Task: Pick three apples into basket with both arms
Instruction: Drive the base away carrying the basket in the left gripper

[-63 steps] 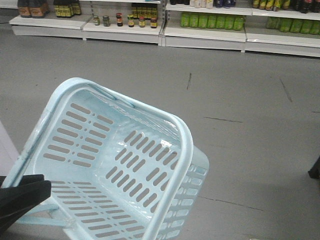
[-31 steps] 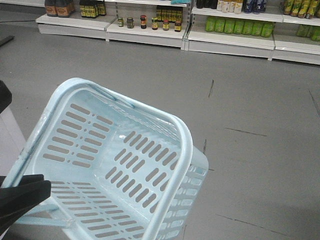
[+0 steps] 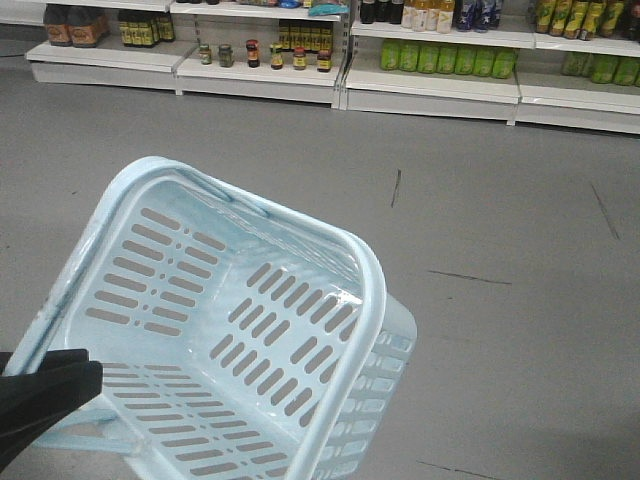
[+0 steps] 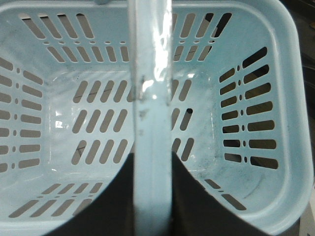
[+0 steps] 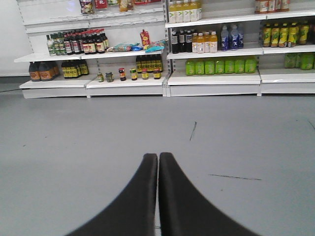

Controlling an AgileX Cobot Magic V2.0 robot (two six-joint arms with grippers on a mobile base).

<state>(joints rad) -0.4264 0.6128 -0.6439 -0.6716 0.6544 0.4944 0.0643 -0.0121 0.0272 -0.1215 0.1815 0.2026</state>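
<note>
Shelves point(image 3: 430, 80) and floor marks point(image 3: 470, 277) slid left in front view since half second ago; basket point(image 3: 378, 300) kept same spot in frame. Basket hangs tilted over grey floor point(image 3: 520, 180), open side toward camera. Left claw point(image 4: 151, 162) clamped on basket handle point(image 4: 150, 73), black fingers point(image 4: 197, 196) on either side of pale bar. Dark shape at front view's lower-left, probably same claw, touches rim. Right claw point(image 5: 158, 156) pinched together, fingers touching, holding nothing, facing shelves.
</note>
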